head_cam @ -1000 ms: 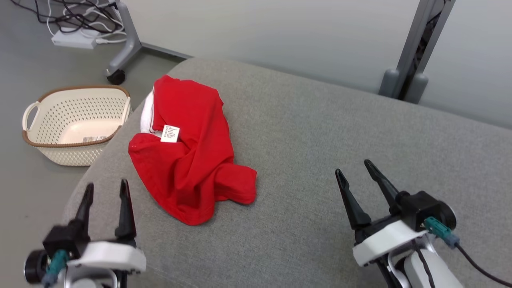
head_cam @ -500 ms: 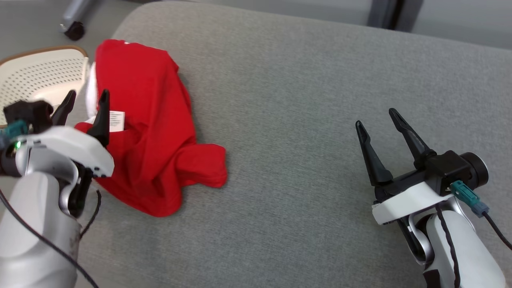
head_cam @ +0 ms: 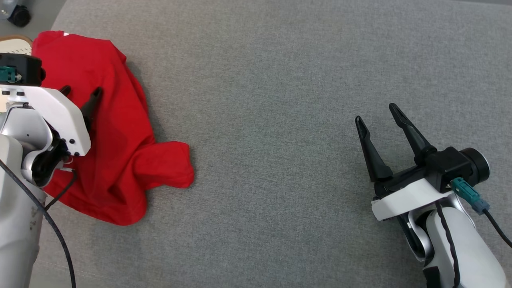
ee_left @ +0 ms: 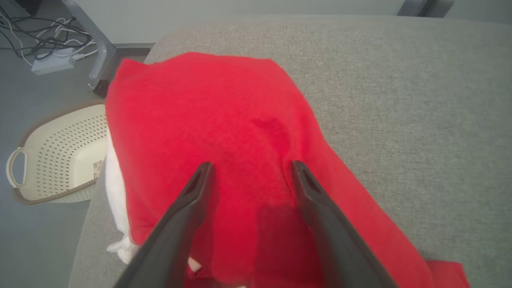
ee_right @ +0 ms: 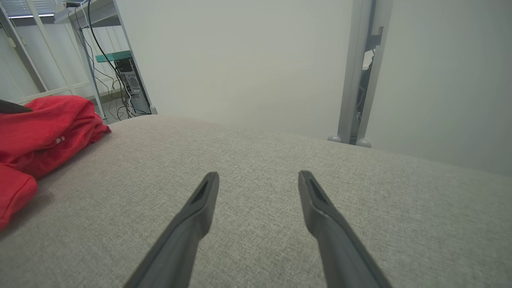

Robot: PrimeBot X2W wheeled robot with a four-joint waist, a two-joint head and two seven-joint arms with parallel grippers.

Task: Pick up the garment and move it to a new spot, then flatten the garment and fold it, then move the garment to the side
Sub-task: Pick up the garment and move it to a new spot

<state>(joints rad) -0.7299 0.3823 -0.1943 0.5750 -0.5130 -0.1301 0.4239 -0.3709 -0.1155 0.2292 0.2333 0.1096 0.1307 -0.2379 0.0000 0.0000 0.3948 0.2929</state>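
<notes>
Garment (head_cam: pixel 120 132) lies crumpled, long axis near-to-far, near end jutting right; left gripper (head_cam: pixel 81 90) and right gripper (head_cam: pixel 375 112) gape empty.

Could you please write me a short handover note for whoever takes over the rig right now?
Left gripper: open, above the red garment, nothing gripped.
Right gripper: open, empty, over bare grey cushion, well clear of the garment.
Garment: crumpled near the cushion's left edge, beside the perforated basket on the floor.
Done: nothing yet.
To do: pick up, relocate, flatten, fold, move aside.
</notes>
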